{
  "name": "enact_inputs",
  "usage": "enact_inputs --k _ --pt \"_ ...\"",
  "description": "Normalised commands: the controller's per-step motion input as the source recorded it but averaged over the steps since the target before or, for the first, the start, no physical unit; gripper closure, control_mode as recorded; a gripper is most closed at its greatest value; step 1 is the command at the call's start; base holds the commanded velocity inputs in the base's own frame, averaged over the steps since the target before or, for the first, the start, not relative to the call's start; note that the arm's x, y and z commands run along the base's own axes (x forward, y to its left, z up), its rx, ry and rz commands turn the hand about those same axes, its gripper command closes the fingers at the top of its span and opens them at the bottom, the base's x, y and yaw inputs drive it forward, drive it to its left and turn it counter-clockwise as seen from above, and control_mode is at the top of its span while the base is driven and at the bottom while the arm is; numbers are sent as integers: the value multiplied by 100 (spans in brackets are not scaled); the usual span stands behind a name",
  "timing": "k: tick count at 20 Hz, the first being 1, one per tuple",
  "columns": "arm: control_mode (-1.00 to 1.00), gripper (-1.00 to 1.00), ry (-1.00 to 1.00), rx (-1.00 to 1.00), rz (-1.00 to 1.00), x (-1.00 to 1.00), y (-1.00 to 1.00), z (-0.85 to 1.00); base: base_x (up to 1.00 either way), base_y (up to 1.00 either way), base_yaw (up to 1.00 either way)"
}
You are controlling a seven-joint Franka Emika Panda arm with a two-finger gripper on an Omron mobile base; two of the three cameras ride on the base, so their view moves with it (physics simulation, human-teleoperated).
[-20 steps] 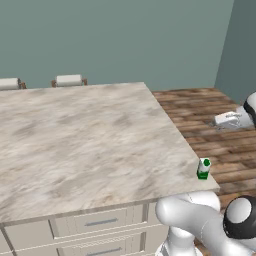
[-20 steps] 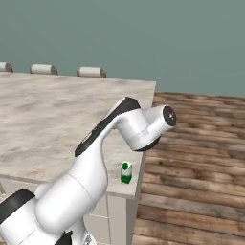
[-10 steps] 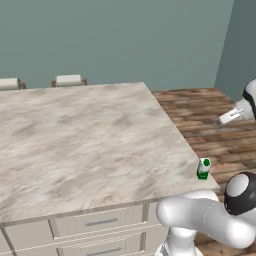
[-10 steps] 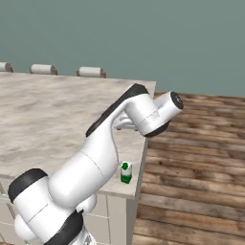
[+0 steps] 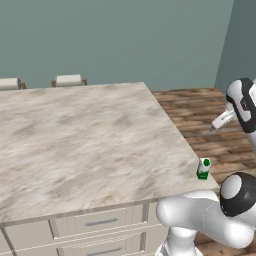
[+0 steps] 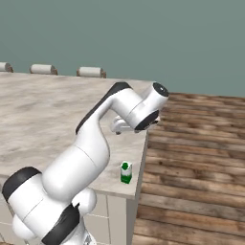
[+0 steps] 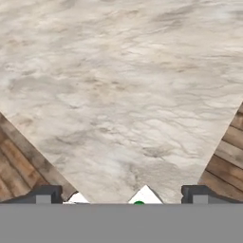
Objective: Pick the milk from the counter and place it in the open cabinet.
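Observation:
The milk [image 5: 202, 168] is a tiny white carton with a green base and cap. It stands upright at the near right corner of the marble counter [image 5: 85, 140], close to the edge [image 6: 126, 172]. My gripper [image 7: 122, 195] hangs above that corner and looks down on the slab, with its fingers [image 7: 47, 193] wide apart and nothing between them: open. The carton's white top and green cap [image 7: 139, 202] peek in at the bottom of the hand view, between the tips. The hand [image 6: 120, 126] is well above the carton. The cabinet is out of view.
Cream drawers [image 5: 100, 222] with metal handles sit under the counter's front. Chair backs [image 5: 68, 80] line its far side. Wooden floor [image 6: 201, 158] lies right of the counter, and a teal wall stands behind.
The arm has swung: its wrist has risen and drawn in over the counter's right corner. The milk has stayed in place.

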Motion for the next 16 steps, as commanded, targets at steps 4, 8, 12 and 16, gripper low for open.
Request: enact_inputs --k 4,8,12,16 --pt "-100 -100 -3 -5 -1 0 0 -50 0 0 0" --pt "-100 -100 -3 -1 0 1 0 -50 0 0 0" --pt "-100 -100 -2 0 0 7 -1 -37 0 0 0" --pt "-100 -100 0 0 0 11 -8 -38 0 0 0"
